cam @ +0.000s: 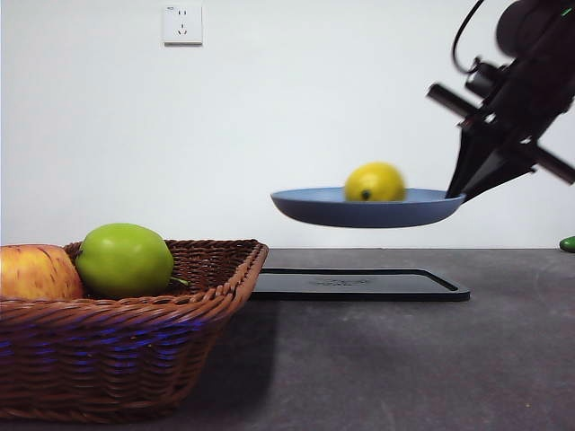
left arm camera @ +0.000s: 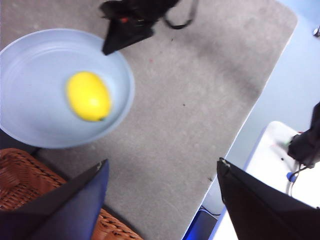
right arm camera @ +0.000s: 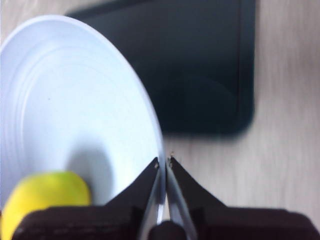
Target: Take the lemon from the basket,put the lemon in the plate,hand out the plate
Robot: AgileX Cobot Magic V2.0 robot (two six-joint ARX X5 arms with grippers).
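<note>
The light blue plate (cam: 359, 209) hangs level in the air above the black tray, with the yellow lemon (cam: 375, 182) lying in it. My right gripper (cam: 460, 195) is shut on the plate's right rim; in the right wrist view its jaws (right arm camera: 163, 164) pinch the plate's edge (right arm camera: 100, 125) and the lemon (right arm camera: 45, 197) sits close by. My left gripper (left arm camera: 162, 172) is open and empty, high above the table, looking down on the plate (left arm camera: 35, 125), the lemon (left arm camera: 89, 96) and a corner of the wicker basket (left arm camera: 20, 182).
The basket (cam: 126, 350) stands at the front left holding a green apple (cam: 124, 260) and a red-yellow apple (cam: 36, 272). A flat black tray (cam: 359, 285) lies on the table under the plate. A small green object (cam: 567, 243) shows at the right edge.
</note>
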